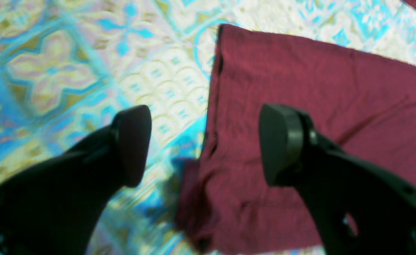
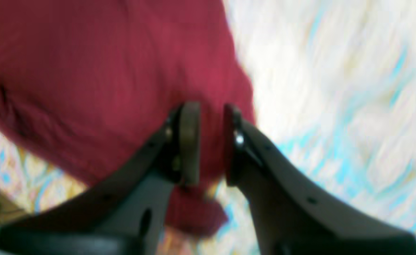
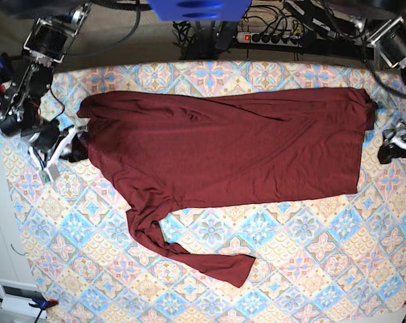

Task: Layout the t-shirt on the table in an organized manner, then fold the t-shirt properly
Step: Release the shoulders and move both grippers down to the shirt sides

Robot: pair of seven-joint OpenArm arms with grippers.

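Plain dark maroon t-shirt (image 3: pixel 223 145), long-sleeved, spread flat across table (image 3: pixel 310 269) with pastel tile pattern; one sleeve trailing toward front edge. Left gripper (image 1: pixel 204 145) spread wide above hem corner, holding nothing. Right gripper (image 2: pixel 211 141) part shut above shirt edge, holding nothing.

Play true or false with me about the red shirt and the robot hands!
1. The shirt lies spread out on the table. True.
2. The left gripper is squeezing the shirt. False: its jaws stand wide open, with one finger over the shirt and one over the tablecloth.
3. The right gripper has shirt cloth between its fingers. False: they are empty, above the shirt.
4. The shirt is folded into a neat square. False: it is stretched out long, with one sleeve trailing toward the near edge.
5. The tablecloth is plain white. False: it has blue, pink and cream tiles.
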